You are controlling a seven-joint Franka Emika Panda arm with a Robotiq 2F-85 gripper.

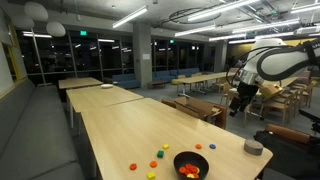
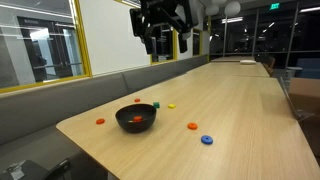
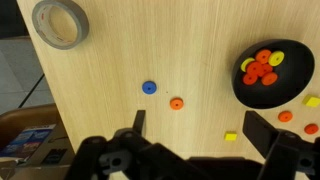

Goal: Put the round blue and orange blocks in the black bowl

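The round blue block [image 3: 149, 87] and the round orange block [image 3: 177, 103] lie side by side on the wooden table, left of the black bowl [image 3: 246, 88] in the wrist view. The bowl holds several orange pieces and two yellow ones. In an exterior view the blue block [image 2: 207, 140] and the orange block [image 2: 192, 126] lie to the right of the bowl [image 2: 121, 115]. My gripper [image 3: 200, 128] is open and empty, high above the table in both exterior views [image 1: 238, 108] [image 2: 166, 45]. The bowl [image 1: 178, 165] stands near the table's end.
A roll of grey tape sits near the table edge [image 1: 253, 147]. A yellow block [image 3: 231, 136] lies between the fingers in the wrist view. More orange and yellow blocks [image 3: 285, 116] lie by the bowl. An orange block [image 2: 99, 121] lies left of it.
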